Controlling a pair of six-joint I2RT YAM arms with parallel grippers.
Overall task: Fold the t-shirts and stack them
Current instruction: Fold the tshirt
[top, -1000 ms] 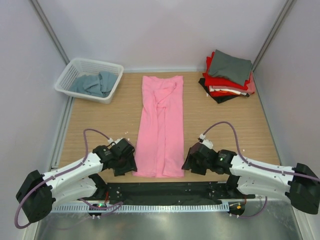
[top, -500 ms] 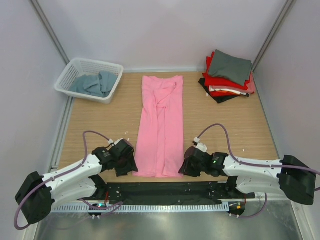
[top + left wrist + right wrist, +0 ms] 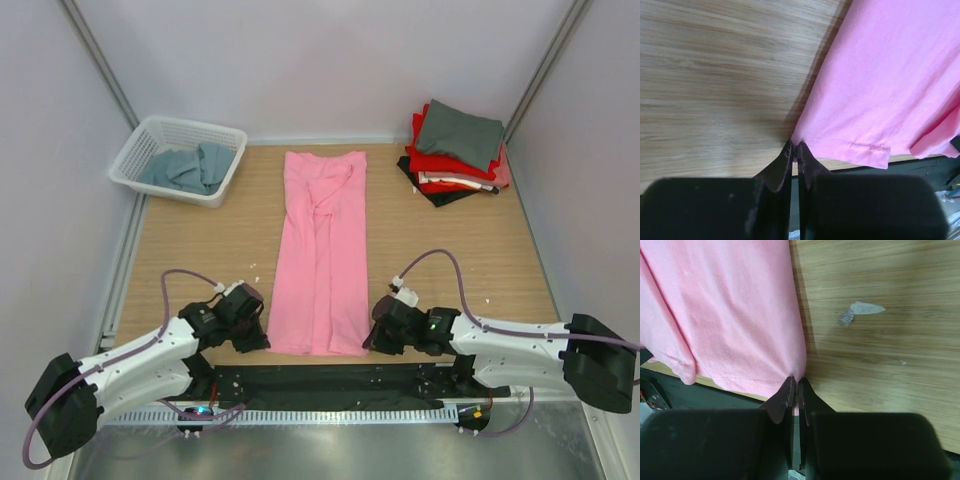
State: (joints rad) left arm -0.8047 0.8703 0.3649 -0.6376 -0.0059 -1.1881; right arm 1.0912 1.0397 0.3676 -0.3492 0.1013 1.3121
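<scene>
Left gripper point(image 3: 794, 148) is pinched shut on the near left hem corner of the pink t-shirt point(image 3: 322, 250), which lies as a long narrow strip down the middle of the wooden table point(image 3: 200, 250). Right gripper point(image 3: 795, 384) is clamped on the near right hem corner. Stack of folded t-shirts point(image 3: 455, 150) sits far right.

Top cam is sitting high at near side, looking down/fwd over whole counter point(image 3: 200, 255). L wrist cam is looking past left tool point(image 3: 794, 148), very close, at pink t-shirt point(image 3: 880, 75) near-left hem corner. R wrist cam is doing likewise past right tool point(image 3: 794, 383) at near-right corner. All three are sharing that hem.
</scene>
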